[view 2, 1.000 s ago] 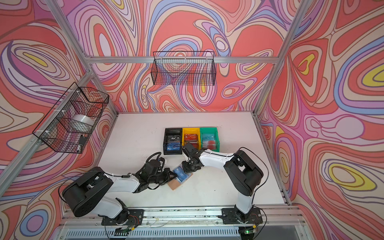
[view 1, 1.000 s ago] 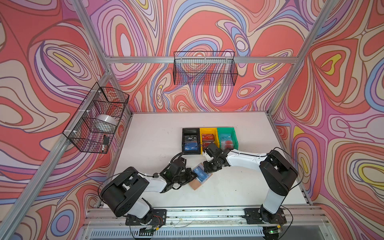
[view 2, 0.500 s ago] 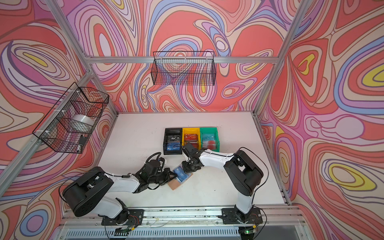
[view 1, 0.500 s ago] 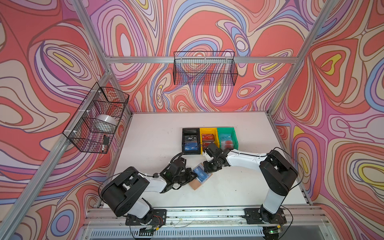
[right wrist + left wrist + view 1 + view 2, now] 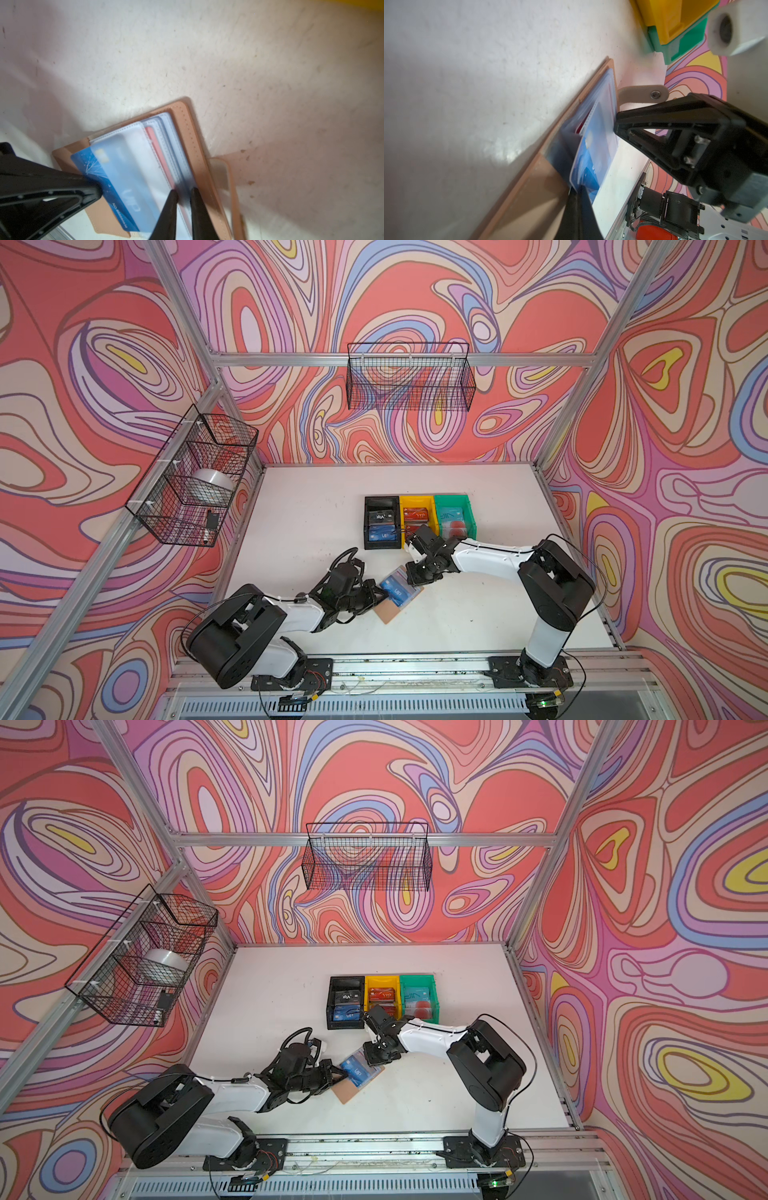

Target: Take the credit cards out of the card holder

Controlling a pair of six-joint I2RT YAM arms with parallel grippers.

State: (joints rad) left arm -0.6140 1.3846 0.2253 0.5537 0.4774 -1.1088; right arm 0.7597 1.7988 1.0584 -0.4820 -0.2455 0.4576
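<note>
Card holder (image 5: 195,145): right pincer (image 5: 184,191) nips its sleeves (image 5: 145,155), left pincer (image 5: 576,191) clamps blue card (image 5: 89,164).

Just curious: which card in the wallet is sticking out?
The blue VIP card, pinched by the left claw, halfway out of its sleeve; the red card sits tucked inside.

On the blue card (image 5: 93,164) in the card holder (image 5: 193,145): "VIP", upside down, plus an edge line "NO" and digits too blurred to read. Black bin (image 5: 380,502): dark card (image 5: 380,516) read "Vip", second blue card (image 5: 380,536) "VIP". Yellow bin (image 5: 415,501): red card (image 5: 417,514) "Vip". Green bin (image 5: 468,514): pale card (image 5: 451,515), faint "VIP".
</note>
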